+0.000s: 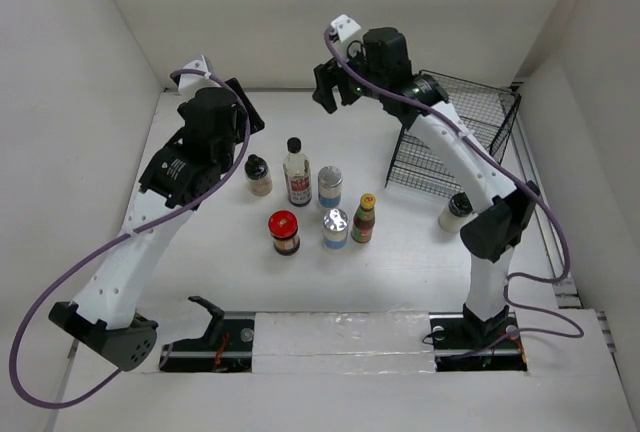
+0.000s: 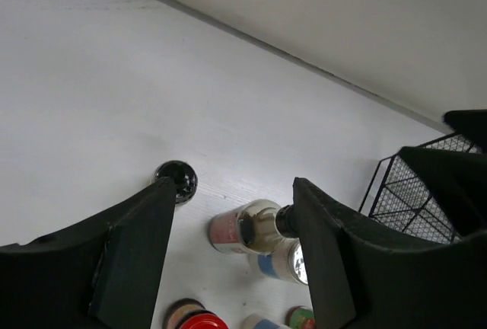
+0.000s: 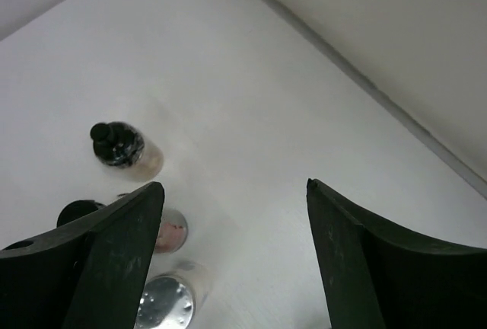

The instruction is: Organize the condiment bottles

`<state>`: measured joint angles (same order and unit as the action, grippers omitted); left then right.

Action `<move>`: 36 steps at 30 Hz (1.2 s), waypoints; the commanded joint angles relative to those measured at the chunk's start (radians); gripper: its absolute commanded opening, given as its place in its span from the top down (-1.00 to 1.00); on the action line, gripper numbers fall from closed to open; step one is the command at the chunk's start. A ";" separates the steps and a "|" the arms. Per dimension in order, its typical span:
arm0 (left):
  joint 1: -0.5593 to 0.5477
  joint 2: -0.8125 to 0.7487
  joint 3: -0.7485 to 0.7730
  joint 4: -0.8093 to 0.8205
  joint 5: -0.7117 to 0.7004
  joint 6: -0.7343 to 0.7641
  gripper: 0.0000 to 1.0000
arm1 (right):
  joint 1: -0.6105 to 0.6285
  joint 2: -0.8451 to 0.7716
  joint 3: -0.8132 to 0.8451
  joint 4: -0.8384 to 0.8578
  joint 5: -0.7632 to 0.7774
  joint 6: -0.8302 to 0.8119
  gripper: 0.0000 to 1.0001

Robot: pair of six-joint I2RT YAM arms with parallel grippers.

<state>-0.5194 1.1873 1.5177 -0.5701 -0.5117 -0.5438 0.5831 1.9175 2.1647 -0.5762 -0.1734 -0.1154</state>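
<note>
The condiment bottles stand mid-table. A pale dark-capped bottle (image 1: 259, 175), a tall clear black-capped bottle (image 1: 296, 172) and a silver-lidded blue-labelled jar (image 1: 330, 186) form the back row. In front are a red-lidded dark jar (image 1: 284, 232), a second silver-lidded jar (image 1: 335, 227) and a small red sauce bottle (image 1: 363, 218). Another pale bottle (image 1: 455, 211) stands alone at the right. My left gripper (image 1: 245, 112) hangs open and empty above the back left; its wrist view shows the tall bottle (image 2: 255, 230) below the left gripper (image 2: 232, 186). My right gripper (image 1: 335, 87) is open and empty, high behind the row, also seen as the right gripper (image 3: 233, 186) over bare table.
A black wire rack (image 1: 455, 132) stands at the back right, next to the right arm, and its corner shows as the rack (image 2: 426, 192) in the left wrist view. White walls close in the table on the left, back and right.
</note>
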 commanded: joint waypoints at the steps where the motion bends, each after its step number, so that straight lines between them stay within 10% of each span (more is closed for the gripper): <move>1: 0.002 -0.025 -0.001 -0.026 -0.070 -0.064 -0.18 | 0.047 0.009 0.041 0.030 -0.175 -0.064 -0.63; 8: 0.002 -0.055 -0.085 -0.017 -0.070 -0.088 -0.21 | 0.104 -0.213 -0.397 0.306 -0.330 -0.064 -0.86; 24: 0.002 -0.055 -0.083 0.044 -0.060 -0.067 -0.21 | 0.113 -0.046 -0.408 0.441 -0.328 -0.055 -0.87; 36: 0.002 -0.055 -0.083 0.044 -0.062 -0.047 -0.21 | 0.141 -0.009 -0.503 0.581 -0.224 -0.013 -0.10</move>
<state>-0.5194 1.1542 1.4281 -0.5602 -0.5529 -0.6052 0.7055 1.9213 1.6878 -0.0956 -0.4366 -0.1383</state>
